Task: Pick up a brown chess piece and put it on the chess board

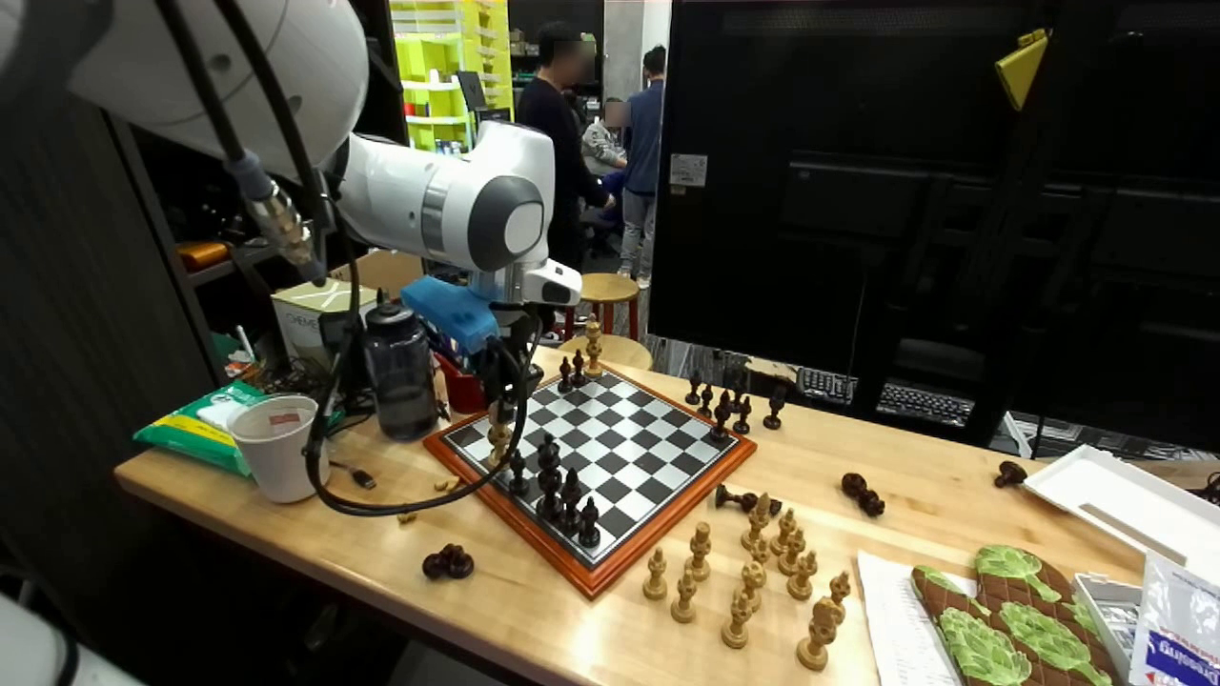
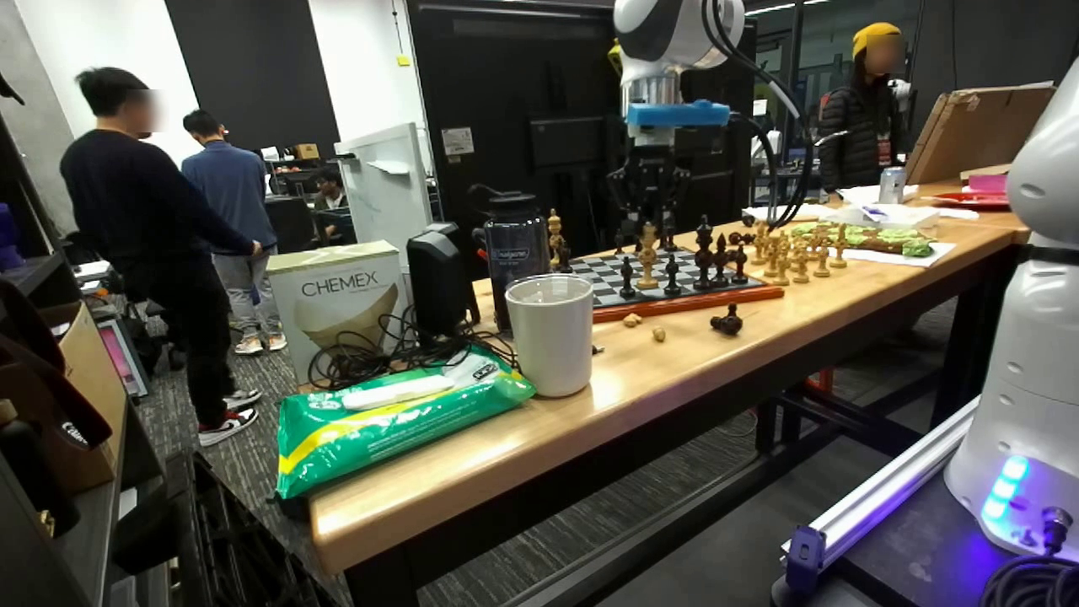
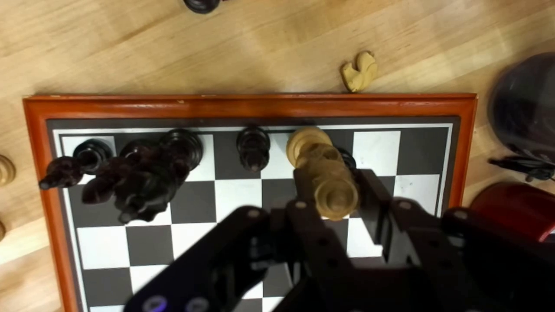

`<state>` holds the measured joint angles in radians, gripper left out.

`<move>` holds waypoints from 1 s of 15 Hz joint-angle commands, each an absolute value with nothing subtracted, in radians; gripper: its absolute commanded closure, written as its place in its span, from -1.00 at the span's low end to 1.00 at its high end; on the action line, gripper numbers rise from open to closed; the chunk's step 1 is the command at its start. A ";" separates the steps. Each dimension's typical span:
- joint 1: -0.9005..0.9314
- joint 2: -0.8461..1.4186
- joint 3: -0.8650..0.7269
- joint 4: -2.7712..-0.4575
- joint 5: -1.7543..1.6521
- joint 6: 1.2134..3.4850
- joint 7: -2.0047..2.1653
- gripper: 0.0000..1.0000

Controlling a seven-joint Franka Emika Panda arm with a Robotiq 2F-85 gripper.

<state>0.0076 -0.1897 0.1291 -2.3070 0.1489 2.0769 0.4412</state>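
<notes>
A light-brown chess piece (image 3: 334, 197) stands tall over the edge row of the chess board (image 1: 610, 448), between dark pieces on either side. My gripper (image 3: 334, 184) comes down from above, with one finger on each side of the piece's upper part, now opening. In both exterior views the same chess piece (image 2: 647, 257) shows under the gripper (image 2: 647, 221), roughly upright. Its base looks level with the board; whether it touches cannot be told. A cable crosses in front of it in an exterior view.
A dark pawn (image 3: 253, 149) stands close beside the piece between my fingers, with a dark cluster (image 3: 151, 173) farther along. A bottle (image 1: 400, 376) and red container (image 1: 464, 389) flank one board corner. Several light pieces (image 1: 701, 551) stand on the table; a carved fragment (image 3: 360, 71) lies by the frame.
</notes>
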 commanded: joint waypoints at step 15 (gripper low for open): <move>0.020 -0.290 0.113 -2.273 0.165 1.984 0.465 -1.00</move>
<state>0.0076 -0.2159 0.1210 -2.2817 0.1535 2.0456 0.4408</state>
